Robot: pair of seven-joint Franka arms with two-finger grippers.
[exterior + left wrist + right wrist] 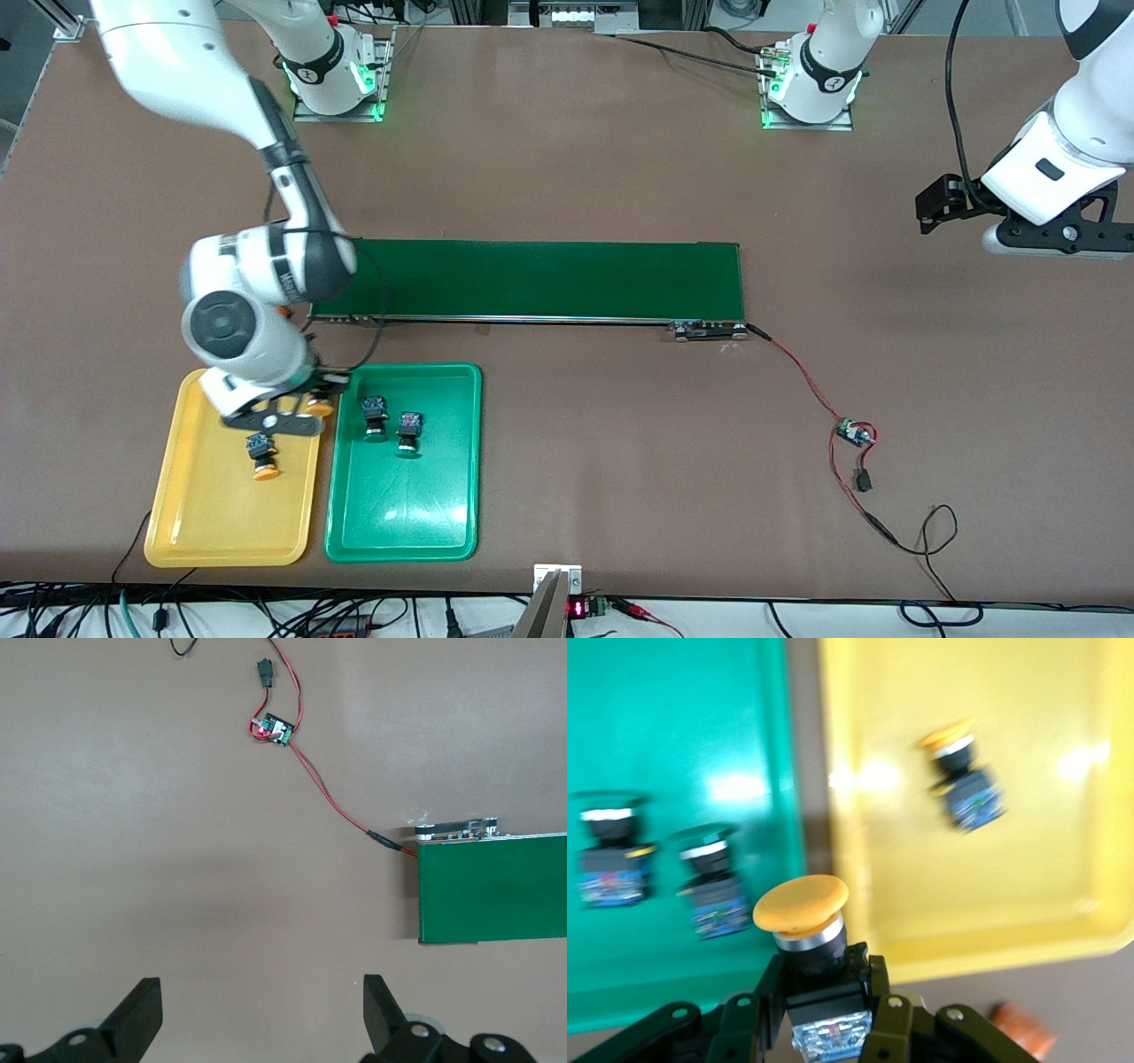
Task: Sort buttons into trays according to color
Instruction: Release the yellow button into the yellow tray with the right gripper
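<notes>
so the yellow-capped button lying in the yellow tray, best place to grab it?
Grip the loose yellow-capped button by its dark square body, not the cap. It lies on its side in the yellow tray, so come straight down and close on the body's flat flanks. The domed cap overhangs and would likely slip.

Brown counter (567, 177). Dark green conveyor belt (549, 279). One yellow tray (190, 514), one green tray (403, 523). Two green-capped buttons (375, 416) (408, 433) with dark blue-black bodies. Yellow-orange cap on the button (262, 456) in the yellow tray; same cap colour on the button (804, 930) in the black right end effector (824, 1028). Black left end effector (261, 1014). White arms. Red-and-black wire (811, 381).
</notes>
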